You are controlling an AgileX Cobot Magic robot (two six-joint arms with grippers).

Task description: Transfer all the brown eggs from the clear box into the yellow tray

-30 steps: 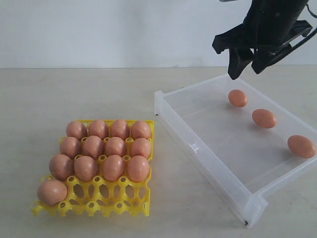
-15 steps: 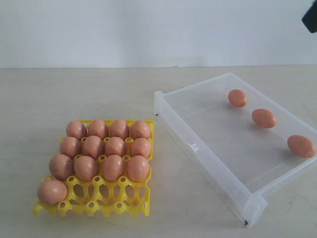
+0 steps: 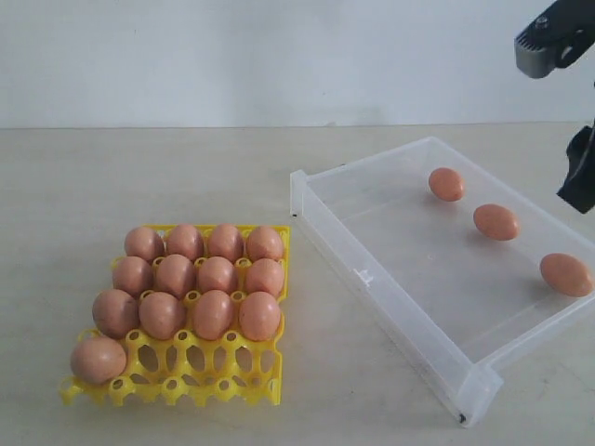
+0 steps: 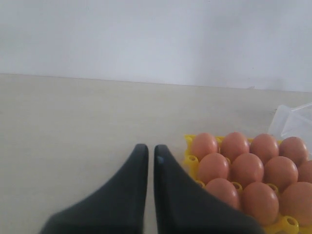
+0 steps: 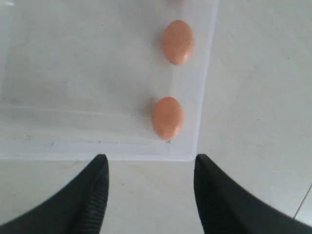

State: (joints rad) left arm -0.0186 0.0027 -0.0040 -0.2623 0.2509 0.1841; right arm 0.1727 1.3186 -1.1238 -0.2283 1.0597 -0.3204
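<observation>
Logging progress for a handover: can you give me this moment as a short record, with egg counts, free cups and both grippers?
eggs in yellow tray: thirteen, three full rows plus one in the front row
free cups: three, front row
eggs in clear box: three, apart, along one long wall
left gripper: shut, empty, near the tray
right gripper: open, empty, over a corner of the box
</observation>
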